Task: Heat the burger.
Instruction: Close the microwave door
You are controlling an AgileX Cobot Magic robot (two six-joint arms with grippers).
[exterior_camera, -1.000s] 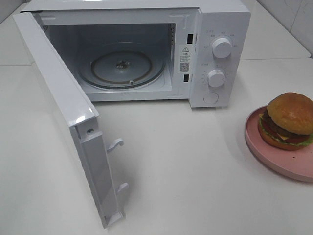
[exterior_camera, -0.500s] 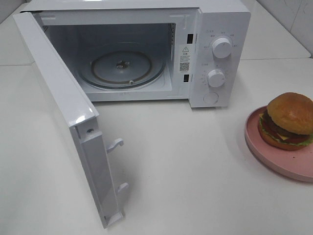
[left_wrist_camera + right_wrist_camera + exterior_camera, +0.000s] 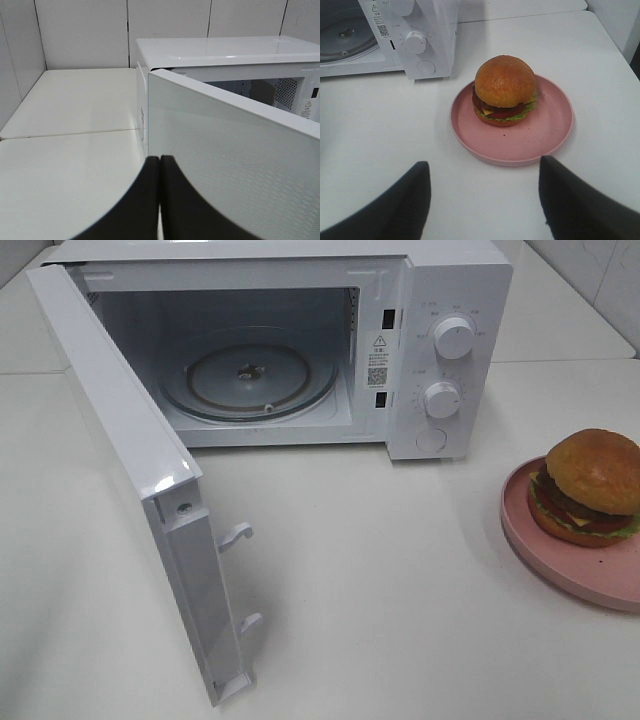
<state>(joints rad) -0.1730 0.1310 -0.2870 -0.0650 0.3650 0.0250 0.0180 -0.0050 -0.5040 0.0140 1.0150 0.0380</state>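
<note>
The burger sits on a pink plate at the bench's right; the microwave door is open. Right jaws wide, left jaws closed, both holding nothing.

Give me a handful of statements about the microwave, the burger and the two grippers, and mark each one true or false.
1. The microwave door stands open. True.
2. The burger already sits on the glass turntable. False: it sits on the pink plate on the table, beside the microwave; the turntable is bare.
3. The right gripper has its fingers spread wide with nothing between them. True.
4. The left gripper is wide open. False: its fingers are pressed together.
5. The plate touches the microwave. False: bare table lies between them.
</note>
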